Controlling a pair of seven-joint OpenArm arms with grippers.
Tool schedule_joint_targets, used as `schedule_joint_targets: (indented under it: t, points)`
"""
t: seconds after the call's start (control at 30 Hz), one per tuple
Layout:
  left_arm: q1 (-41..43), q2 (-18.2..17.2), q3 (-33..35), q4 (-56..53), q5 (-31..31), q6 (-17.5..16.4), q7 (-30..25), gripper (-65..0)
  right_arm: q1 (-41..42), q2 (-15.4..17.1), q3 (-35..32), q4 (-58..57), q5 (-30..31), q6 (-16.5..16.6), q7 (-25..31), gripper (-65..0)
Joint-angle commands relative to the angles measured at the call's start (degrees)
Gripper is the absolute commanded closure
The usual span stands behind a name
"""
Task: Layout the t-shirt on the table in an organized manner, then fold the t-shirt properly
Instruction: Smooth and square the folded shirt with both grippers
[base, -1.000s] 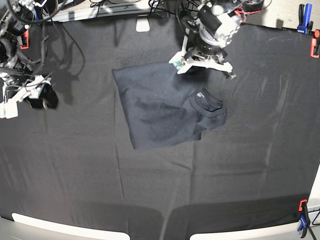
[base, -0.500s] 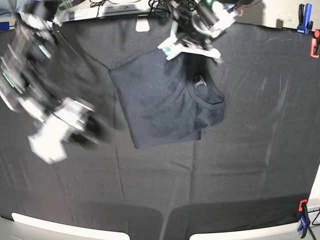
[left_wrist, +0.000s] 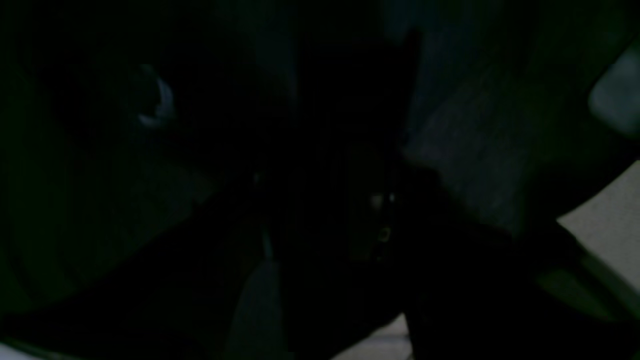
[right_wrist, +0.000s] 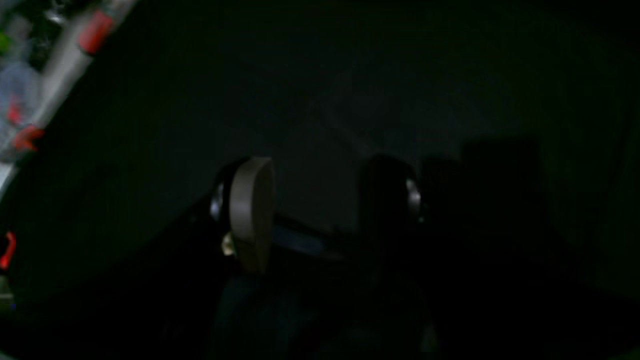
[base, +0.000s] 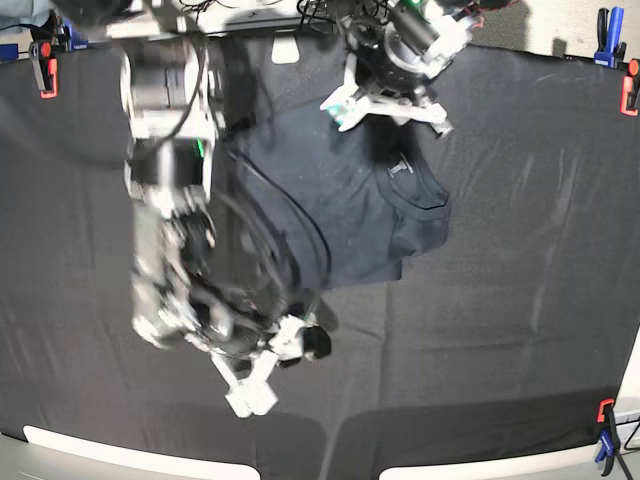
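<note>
On the black surface (base: 520, 300) the folded t-shirt (base: 340, 215) lies, right gripper (base: 285, 365) open-jawed and empty near its lower edge, left gripper (base: 385, 100) at its collar, jaw state unclear.

I can read no text, brand, number or sign anywhere. The t-shirt (base: 340, 200) carries a small pale label (base: 400, 168) inside its neckline, toward the far edge of the table (base: 520, 300), but whatever is printed on it is too small for me to make out (both wrist views are nearly black).
</note>
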Motion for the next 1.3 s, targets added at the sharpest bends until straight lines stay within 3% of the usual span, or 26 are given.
schedule_joint_targets:
  t: [0.0, 0.27, 0.37, 0.47, 0.7, 0.87, 1.1, 1.27]
  points:
    - [-0.28, 0.17, 0.04, 0.96, 0.63, 0.74, -1.79, -18.1, 2.32, -0.13, 0.15, -1.62, -0.09, 0.39, 1.73, -31.0]
    - [-0.48, -0.15, -3.26, -6.47, -3.76, 1.99, -9.66, -18.1, 0.96, 2.25, 0.15, -11.19, 0.68, 0.79, 2.47, -31.0]
    - [-0.61, -0.17, -5.84, -10.99, -3.10, 1.97, -9.64, -18.1, -0.04, 4.07, 0.20, -11.17, 1.14, 1.01, -0.46, -31.0]
    - [-0.61, -0.17, -9.44, -13.16, -0.28, 2.01, -10.40, -18.1, -0.39, 6.49, 0.20, -11.02, 5.09, 1.38, -2.95, -31.0]
    - [-1.29, -0.17, -19.47, -13.35, -0.42, 1.90, -13.90, -18.1, -0.61, 11.08, 0.20, -9.20, 14.29, 2.26, -11.89, -31.0]
    - [-4.26, -0.20, -23.04, -13.90, -2.47, 1.27, -14.93, -18.1, -5.62, 11.61, 0.20, -2.01, 20.06, 2.26, -14.93, -30.9]
    - [-9.09, -0.17, -23.23, -19.43, -8.39, -2.25, -15.61, -18.1, -18.47, 11.72, 0.33, 14.56, 20.26, 2.26, -15.10, -30.9]
    - [-12.33, -0.20, -23.23, -22.93, -8.35, -2.40, -15.82, -18.1, -27.67, 11.43, 0.59, 24.57, 20.28, 2.26, -15.06, -30.9]
